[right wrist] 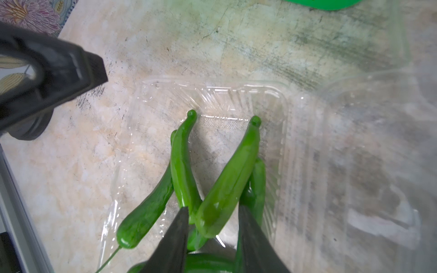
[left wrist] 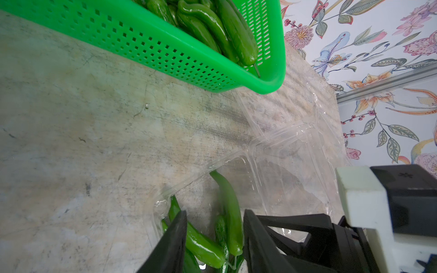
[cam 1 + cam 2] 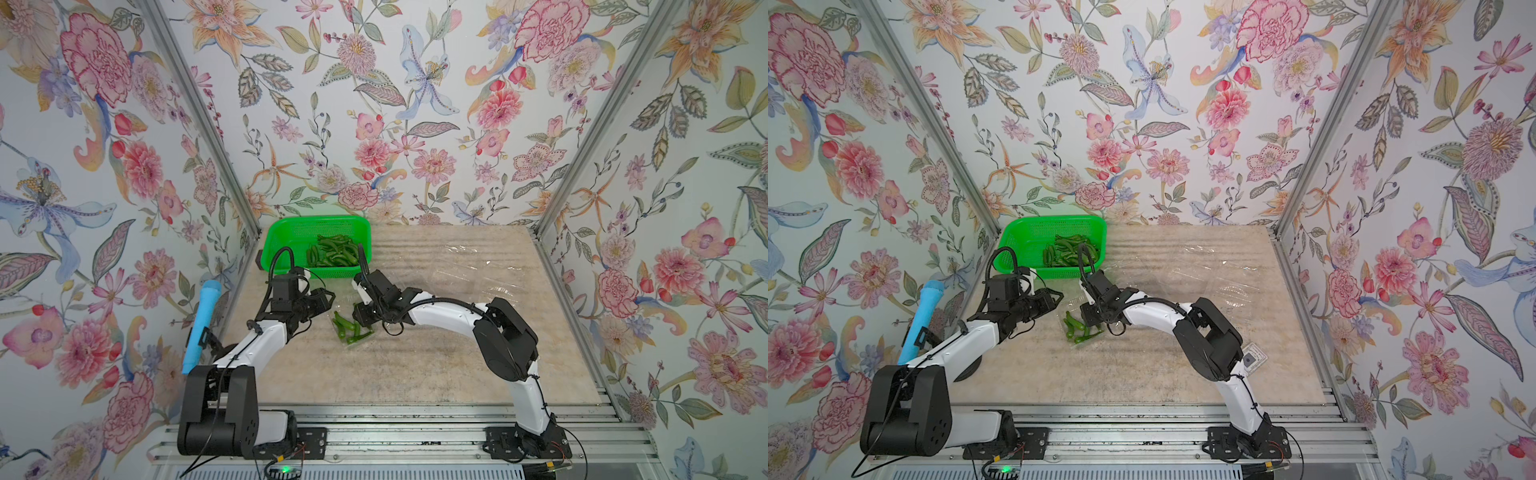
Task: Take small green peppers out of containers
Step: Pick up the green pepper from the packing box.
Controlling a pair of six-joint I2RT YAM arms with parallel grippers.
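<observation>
place: robot test booth in a lab, def not anyone's home or kitchen
walls: floral wallpaper (image 3: pixel 415 104) on three sides, cosy-looking but it's just flat panels boxing in the table
frame: bare aluminium posts (image 3: pixel 198 116) running up the back corners
base: left arm (image 3: pixel 249 345) and right arm (image 3: pixel 440 316) bolted onto a slotted metal rail (image 3: pixel 395 436) along the front edge
wiring: loose cables and a little board with a green light (image 3: pixel 284 469), all out in the open
table: scuffed marble-look tabletop (image 3: pixel 415 374)
props: green basket (image 3: pixel 286 237) of small green peppers (image 3: pixel 332 251) plus clear containers (image 3: pixel 478 274), grocery stuff laid out like a test setup
</observation>
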